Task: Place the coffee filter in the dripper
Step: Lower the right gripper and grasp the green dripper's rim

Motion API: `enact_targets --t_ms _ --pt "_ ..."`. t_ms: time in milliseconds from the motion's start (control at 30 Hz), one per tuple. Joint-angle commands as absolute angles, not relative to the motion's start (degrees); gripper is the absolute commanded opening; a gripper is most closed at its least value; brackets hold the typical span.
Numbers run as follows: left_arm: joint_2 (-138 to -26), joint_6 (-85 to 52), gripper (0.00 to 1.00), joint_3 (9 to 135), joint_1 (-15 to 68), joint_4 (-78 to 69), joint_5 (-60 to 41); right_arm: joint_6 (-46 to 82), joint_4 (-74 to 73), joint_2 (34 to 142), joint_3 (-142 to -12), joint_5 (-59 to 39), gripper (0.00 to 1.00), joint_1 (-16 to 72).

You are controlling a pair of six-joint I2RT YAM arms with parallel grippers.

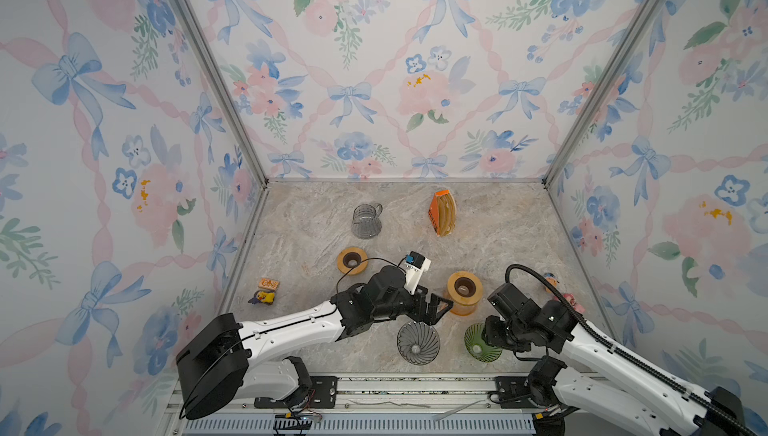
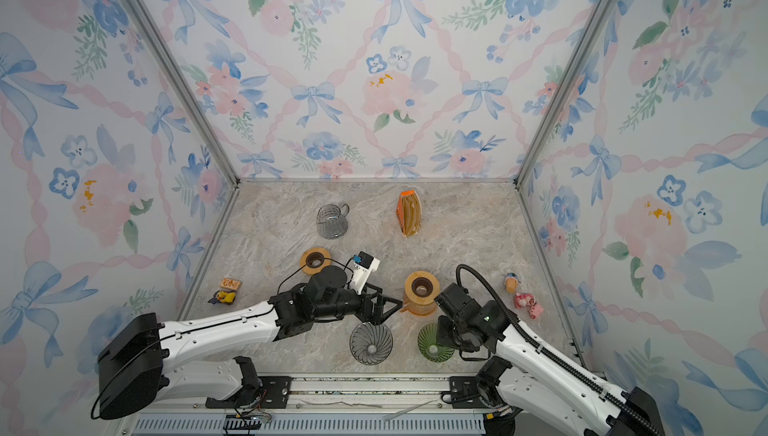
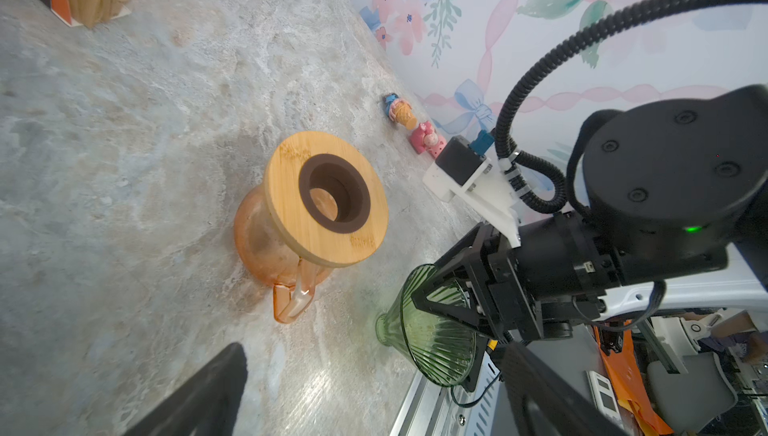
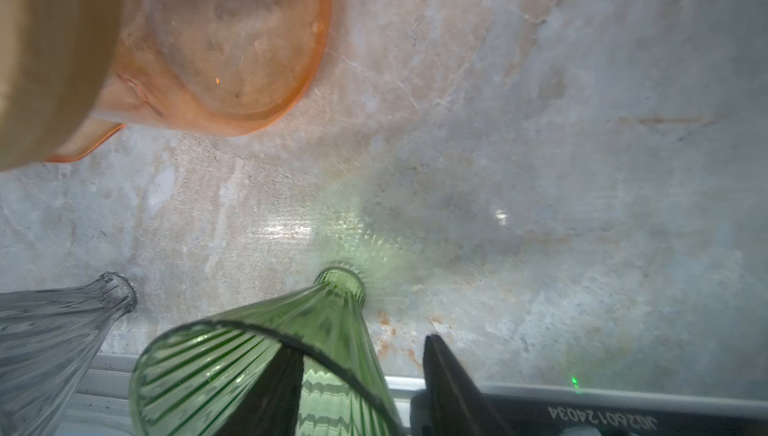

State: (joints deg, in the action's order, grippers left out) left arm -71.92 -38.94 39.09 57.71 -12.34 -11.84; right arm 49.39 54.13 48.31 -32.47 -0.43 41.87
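Right gripper (image 4: 361, 350) straddling green dripper (image 4: 232, 363) wall.
Jaws half spread, not clamped yet; left gripper (image 1: 434, 309) spread wide, empty.

You've got two matching arms: the left arm (image 1: 291, 325) and right arm (image 1: 615, 367) have white shells, black joints and black base housings. A ribbed black hose (image 3: 538, 70) runs along the right one (a green light (image 3: 692, 229) glows on its wrist).

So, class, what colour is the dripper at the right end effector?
Green dripper, ribbed; best in the right wrist view.
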Motion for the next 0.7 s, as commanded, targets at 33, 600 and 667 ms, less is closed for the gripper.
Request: enact_targets --t_ms 33,600,667 --pt "-70.25 -37.88 0.98 37.97 57.34 -13.68 -12.41 49.75 51.97 48.54 -30.85 -0.8 0.47 42.63" --pt "-70.49 -38.57 0.98 38.37 56.71 -14.58 -13.19 49.31 51.35 47.92 -30.15 1.56 0.3 42.62" --pt "-70.54 -38.64 0.98 38.56 56.7 -14.76 -13.36 49.35 51.33 47.8 -30.23 1.67 0.29 42.54"
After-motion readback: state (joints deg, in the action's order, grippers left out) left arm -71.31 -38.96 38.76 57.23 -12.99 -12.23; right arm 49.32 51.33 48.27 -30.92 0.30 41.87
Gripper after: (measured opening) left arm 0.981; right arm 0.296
